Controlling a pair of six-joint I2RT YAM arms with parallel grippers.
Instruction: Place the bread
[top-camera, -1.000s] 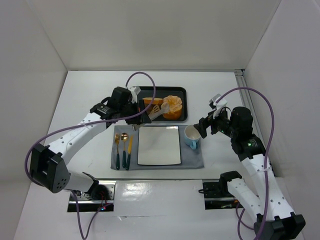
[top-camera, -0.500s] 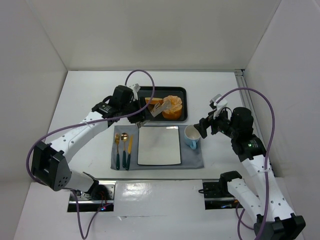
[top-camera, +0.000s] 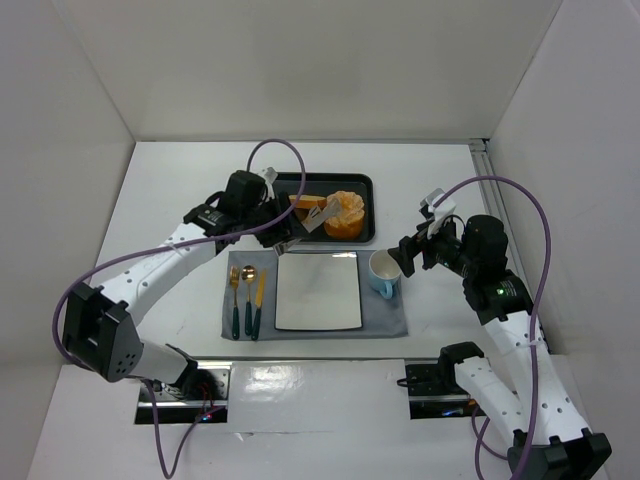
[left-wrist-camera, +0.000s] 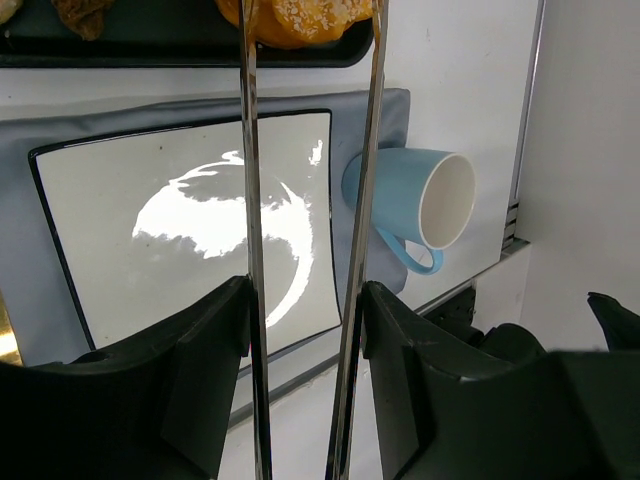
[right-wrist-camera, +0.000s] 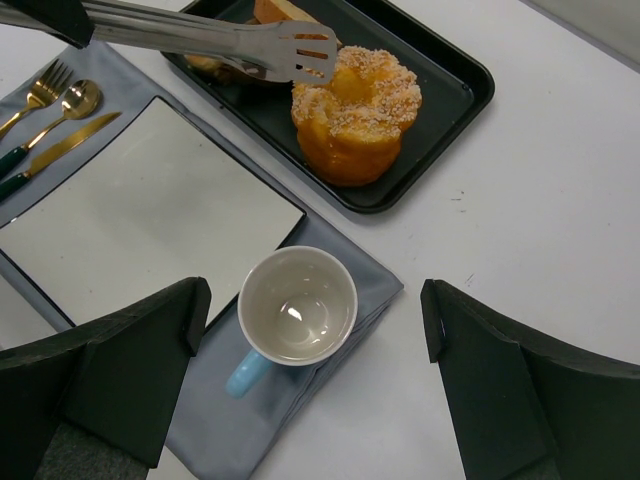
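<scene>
The bread (right-wrist-camera: 355, 110) is not yet placed. It sits in the black tray (right-wrist-camera: 455, 85) at the far side of the desk (right-wrist-camera: 540, 200), on its base, and nothing has lifted it. So almost the whole task is in front of you.

Your left gripper (left-wrist-camera: 305, 288) has its jaws closed on a pair of metal tongs (right-wrist-camera: 200, 35) and presses the two arms from outside. The tongs reach across toward the tray. In the right wrist view their toothed tips are at the upper left edge of the bread, touching it or just over it. I cannot tell if the tongs already pinch the bun. In the left wrist view the two arms stand apart and run up to the bread, but the tips are cut off by the top of the picture.

Your right gripper (right-wrist-camera: 314, 295) has its jaws wide open and holds nothing. It hangs above the blue cup (right-wrist-camera: 298, 305), which stands on the corner of the grey mat (right-wrist-camera: 350, 270).

The white square plate (right-wrist-camera: 150, 210) on this mat is bare, with the cutlery (right-wrist-camera: 50, 120) on its left. I judge that the plate is where the bread should go, though the task does not say it.

What is left, in my judgement: put the tongs around the bun, squeeze, lift it over the tray rim, carry it to the plate and let it go.
</scene>
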